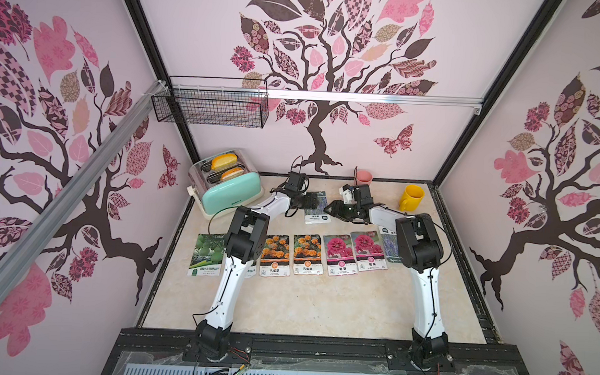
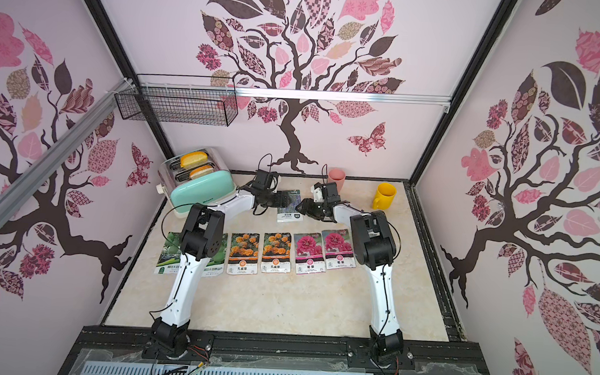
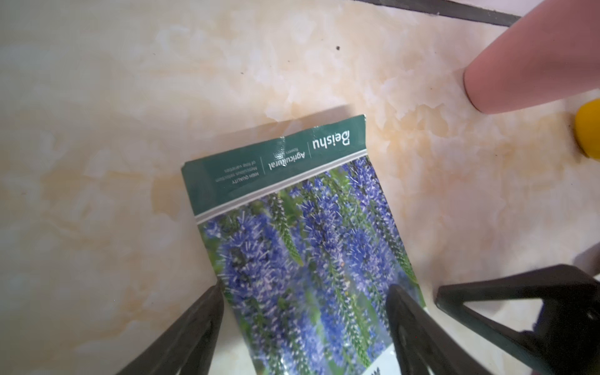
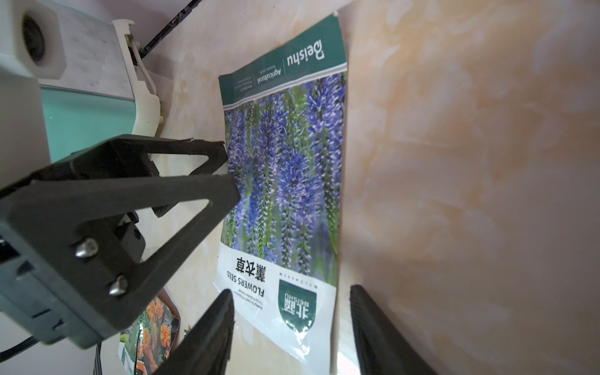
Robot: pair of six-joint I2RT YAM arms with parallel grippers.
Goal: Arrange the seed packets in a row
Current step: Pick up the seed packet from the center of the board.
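A loose lavender seed packet (image 1: 316, 212) (image 2: 288, 211) lies flat behind the row, between both grippers. In the left wrist view my left gripper (image 3: 305, 311) is open over the lavender packet (image 3: 292, 227), one finger at its edge and one over its picture. My right gripper (image 4: 289, 311) is open astride the white label end of the same packet (image 4: 285, 162). The row in front holds a gourd packet (image 1: 207, 254), two marigold packets (image 1: 276, 254), two magenta packets (image 1: 340, 255), and a lavender packet (image 1: 391, 249) partly behind the right arm. Another gourd packet (image 2: 215, 263) is mostly behind the left arm.
A mint toaster (image 1: 227, 191) with bread stands at the back left. A pink cup (image 1: 363, 178) and a yellow mug (image 1: 412, 197) stand at the back right, close to the grippers. A wire basket (image 1: 210, 106) hangs on the back wall.
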